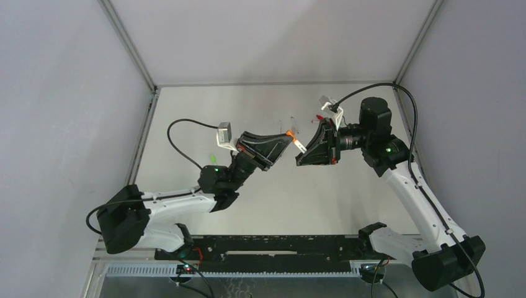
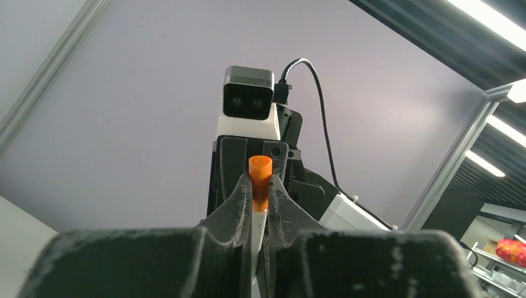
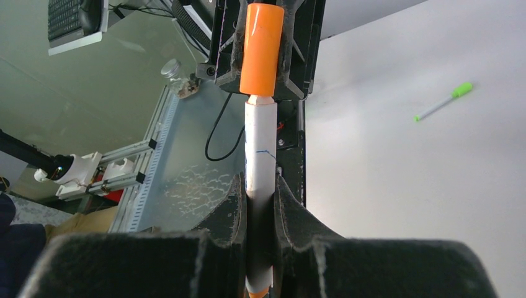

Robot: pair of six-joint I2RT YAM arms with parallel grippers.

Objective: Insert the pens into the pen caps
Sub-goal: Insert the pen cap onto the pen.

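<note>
Right gripper (image 3: 260,186) clamped the white pen (image 3: 259,143), its long axis pointed into the orange cap (image 3: 263,46), left gripper (image 2: 260,183) pinched that cap

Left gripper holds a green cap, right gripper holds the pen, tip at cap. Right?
No: the cap is orange, not green; the right wrist view shows it. Rest holds: left gripper on the cap, right gripper on the pen.

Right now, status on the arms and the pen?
Left hand shut on orange cap. Right hand shut on pen. Tip entering cap, not seated. Nothing in the way.
</note>
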